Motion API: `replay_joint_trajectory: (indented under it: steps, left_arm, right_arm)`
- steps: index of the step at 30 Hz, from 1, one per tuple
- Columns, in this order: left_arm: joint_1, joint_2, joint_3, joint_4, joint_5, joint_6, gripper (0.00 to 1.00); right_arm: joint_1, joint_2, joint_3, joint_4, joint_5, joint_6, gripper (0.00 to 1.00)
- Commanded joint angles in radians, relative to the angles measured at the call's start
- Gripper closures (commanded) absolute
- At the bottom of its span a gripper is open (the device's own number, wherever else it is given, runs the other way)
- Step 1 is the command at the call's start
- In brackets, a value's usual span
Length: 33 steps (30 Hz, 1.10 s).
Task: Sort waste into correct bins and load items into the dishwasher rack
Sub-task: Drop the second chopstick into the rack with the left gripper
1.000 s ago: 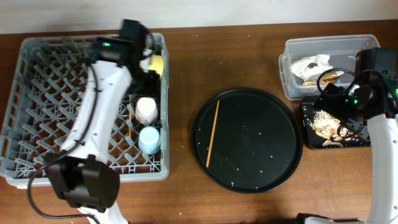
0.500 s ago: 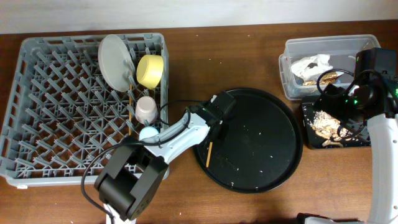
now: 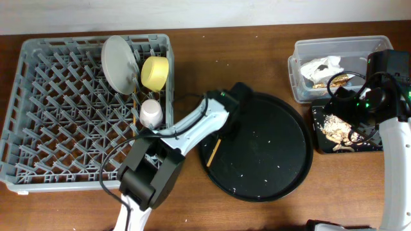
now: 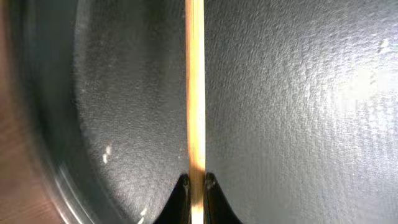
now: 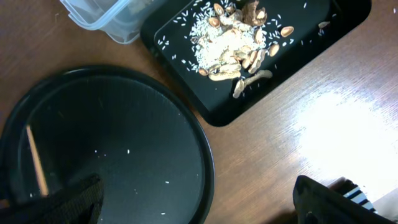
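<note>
A thin wooden chopstick (image 4: 195, 74) lies on the large round black tray (image 3: 270, 167), and my left gripper (image 3: 227, 133) is shut on it, fingertips pinching both sides (image 4: 195, 183). Its free end (image 3: 216, 157) shows below the gripper. The grey dishwasher rack (image 3: 51, 96) holds the white plate (image 3: 121, 63), yellow bowl (image 3: 155, 72), pink cup (image 3: 151, 112) and another chopstick (image 3: 136, 109). My right gripper (image 3: 352, 122) hangs open and empty over the shallow black tray (image 3: 321, 146), which holds food scraps (image 5: 233, 43). The clear tub (image 3: 334, 46) contains the napkin (image 3: 321, 66) and wrapper (image 3: 340, 79).
My left arm (image 3: 186, 131) crosses the rack's right edge and covers part of it. Rice grains are scattered on the round tray (image 5: 124, 143). Bare wooden table (image 5: 298, 124) lies between the round tray and the black bin. A pale wall runs along the table's far edge.
My left arm swung from the rack over to the round tray and its jaws closed on the chopstick. The right arm stayed still.
</note>
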Motion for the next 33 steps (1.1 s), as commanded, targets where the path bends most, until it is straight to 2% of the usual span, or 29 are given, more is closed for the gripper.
replay_joint_trajectory:
  steps: [1, 5, 8, 12, 15, 16, 18, 19, 23, 27, 29, 30, 33]
  left_arm:
    - [0.051, 0.004, 0.271, -0.172, -0.062, 0.053, 1.00]
    - [0.236, 0.004, 0.647, -0.497, -0.105, 0.053, 1.00]
    - [0.417, 0.004, 0.750, -0.644, -0.172, 0.049, 1.00]
    - [0.637, 0.025, 0.718, -0.630, -0.151, 0.037, 1.00]
    - [0.679, 0.061, 0.593, -0.540, -0.146, 0.050, 0.98]
    - [0.679, 0.061, 0.557, -0.511, -0.146, 0.050, 0.75]
    - [0.679, 0.061, 0.527, -0.499, -0.169, 0.050, 0.41]
    - [0.679, 0.060, 0.527, -0.498, -0.188, 0.050, 0.33]
    - [0.681, 0.041, 0.540, -0.539, -0.212, 0.053, 0.33]
    - [0.680, -0.078, 0.672, -0.640, -0.212, 0.053, 0.32]
    - [0.681, -0.211, 0.711, -0.631, -0.213, 0.053, 0.19]
    - [0.681, -0.252, 0.711, -0.630, -0.212, 0.052, 0.01]
    - [0.681, -0.320, 0.711, -0.615, -0.209, 0.045, 0.00]
  right_arm:
    - [-0.001, 0.003, 0.004, -0.002, -0.002, 0.004, 0.02]
    - [-0.001, 0.003, 0.004, -0.002, -0.002, 0.004, 0.02]
    - [-0.001, 0.003, 0.004, -0.002, -0.002, 0.004, 0.02]
    - [-0.001, 0.003, 0.004, 0.002, -0.002, 0.004, 0.02]
    - [-0.001, 0.003, 0.004, 0.001, -0.002, 0.004, 0.02]
    - [-0.001, 0.003, 0.004, 0.000, -0.002, 0.003, 0.02]
    - [-0.001, 0.003, 0.004, -0.003, -0.002, 0.003, 0.02]
    - [-0.001, 0.003, 0.004, -0.003, -0.002, 0.003, 0.02]
    - [-0.001, 0.003, 0.004, -0.003, -0.002, 0.003, 0.02]
    - [-0.001, 0.000, 0.008, -0.004, -0.003, -0.053, 0.02]
    - [-0.001, -0.014, 0.042, -0.035, -0.001, -0.085, 0.01]
    - [-0.001, -0.028, 0.079, -0.057, 0.002, -0.107, 0.01]
    - [-0.001, -0.090, 0.240, -0.143, 0.002, -0.161, 0.01]
